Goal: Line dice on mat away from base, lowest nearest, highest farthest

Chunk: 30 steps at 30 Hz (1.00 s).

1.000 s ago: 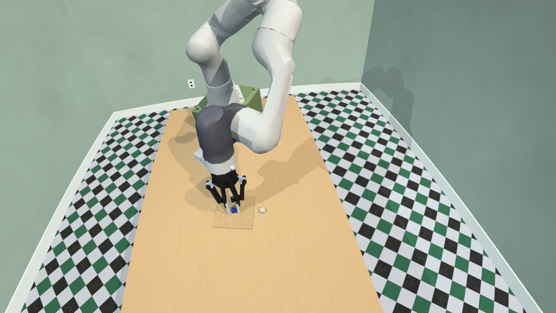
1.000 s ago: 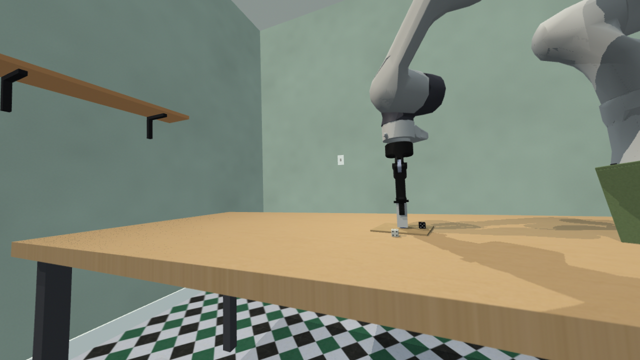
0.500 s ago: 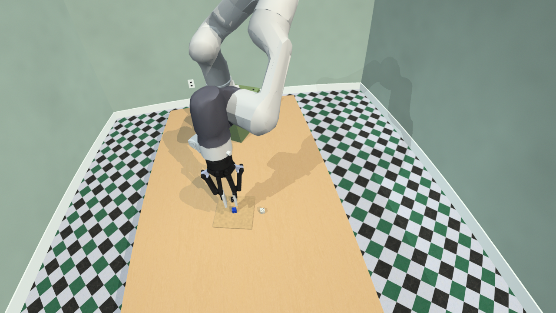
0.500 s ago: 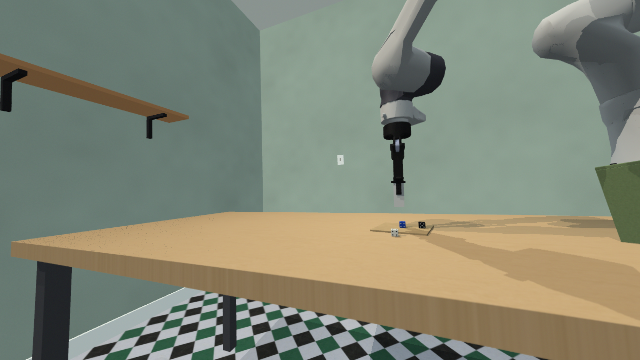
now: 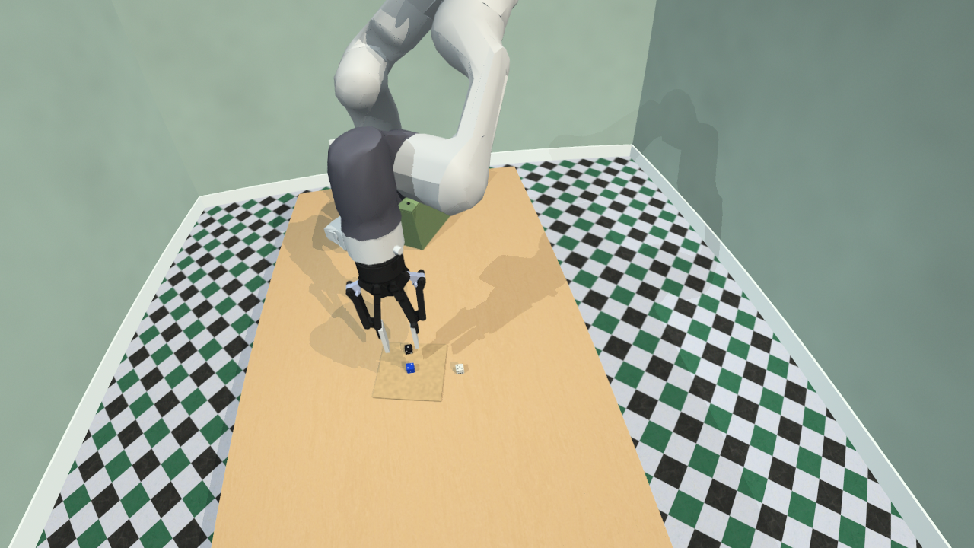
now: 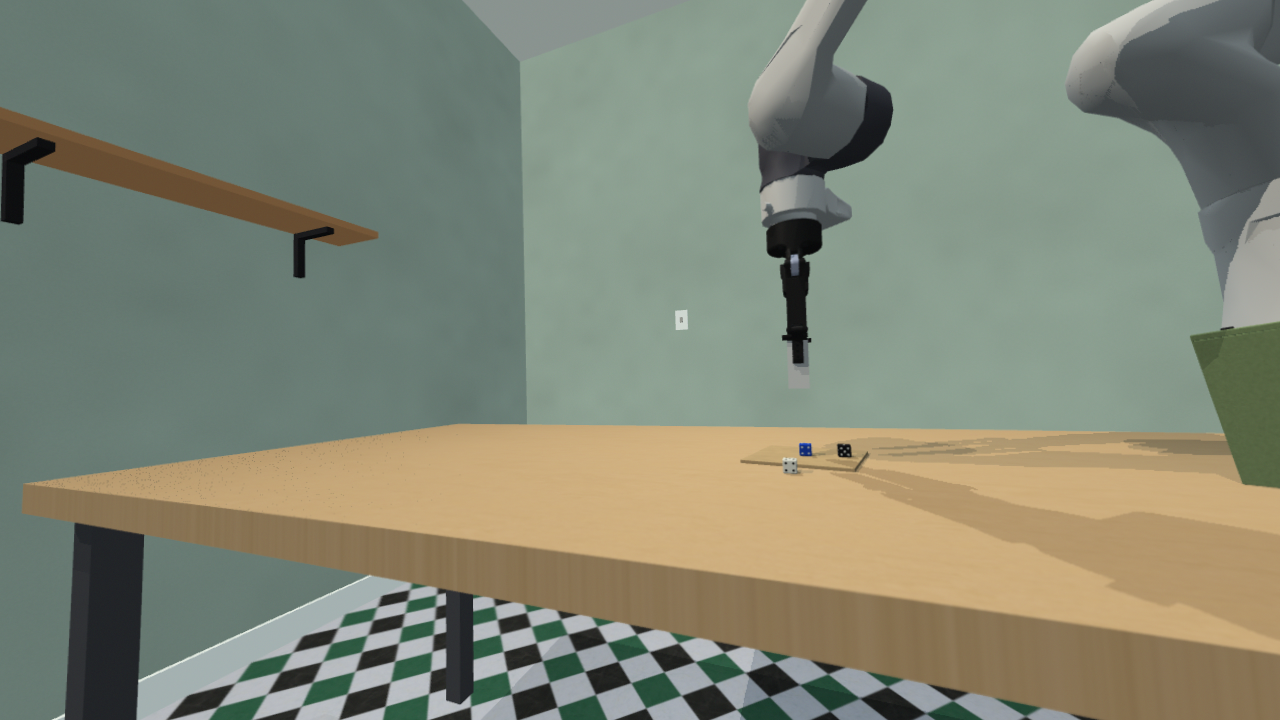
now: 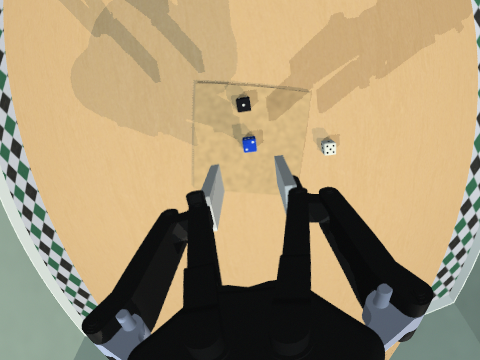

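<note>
A thin tan mat (image 5: 410,380) lies flat on the table. A black die (image 5: 408,348) sits on the mat near its edge toward the robot's base. A blue die (image 5: 410,367) sits on the mat near its middle, in front of the black one. A white die (image 5: 459,367) lies on the bare table just right of the mat. In the wrist view I see the black die (image 7: 243,103), the blue die (image 7: 250,144) and the white die (image 7: 328,147). My gripper (image 5: 399,344) hangs open and empty well above the mat (image 6: 803,459), clear of the dice.
A green block (image 5: 420,219) stands at the robot's base at the far end of the table. A wooden shelf (image 6: 170,179) hangs on the left wall. The table edges are far from the mat.
</note>
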Each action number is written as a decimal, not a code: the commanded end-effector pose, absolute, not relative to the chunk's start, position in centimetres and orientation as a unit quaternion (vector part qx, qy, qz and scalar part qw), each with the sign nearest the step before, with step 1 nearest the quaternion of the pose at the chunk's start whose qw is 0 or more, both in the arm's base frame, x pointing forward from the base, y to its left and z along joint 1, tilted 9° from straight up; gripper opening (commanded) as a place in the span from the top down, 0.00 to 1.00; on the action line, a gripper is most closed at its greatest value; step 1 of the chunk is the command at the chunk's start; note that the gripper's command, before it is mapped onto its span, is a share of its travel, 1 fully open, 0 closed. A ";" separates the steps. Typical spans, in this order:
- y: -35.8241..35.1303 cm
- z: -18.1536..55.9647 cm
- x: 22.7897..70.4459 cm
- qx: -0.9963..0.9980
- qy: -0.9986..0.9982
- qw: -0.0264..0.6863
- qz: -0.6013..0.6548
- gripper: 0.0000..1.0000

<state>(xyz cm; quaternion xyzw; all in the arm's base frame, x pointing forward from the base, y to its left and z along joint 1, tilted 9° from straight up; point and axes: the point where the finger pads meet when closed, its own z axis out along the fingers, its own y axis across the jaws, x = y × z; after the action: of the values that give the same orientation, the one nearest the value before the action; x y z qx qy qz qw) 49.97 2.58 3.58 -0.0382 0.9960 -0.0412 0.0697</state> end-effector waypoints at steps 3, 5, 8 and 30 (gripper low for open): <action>2.7 3.5 49.6 -0.029 0.997 0.065 -0.039 0.00; 2.7 3.5 49.6 -0.029 0.997 0.065 -0.039 0.00; 2.7 3.5 49.6 -0.029 0.997 0.065 -0.039 0.00; 4.4 2.7 49.9 -0.189 0.979 0.053 -0.051 0.00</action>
<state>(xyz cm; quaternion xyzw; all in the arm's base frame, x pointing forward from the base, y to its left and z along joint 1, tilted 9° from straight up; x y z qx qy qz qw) 49.64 4.32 2.73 -0.1133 0.9910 -0.0470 0.0529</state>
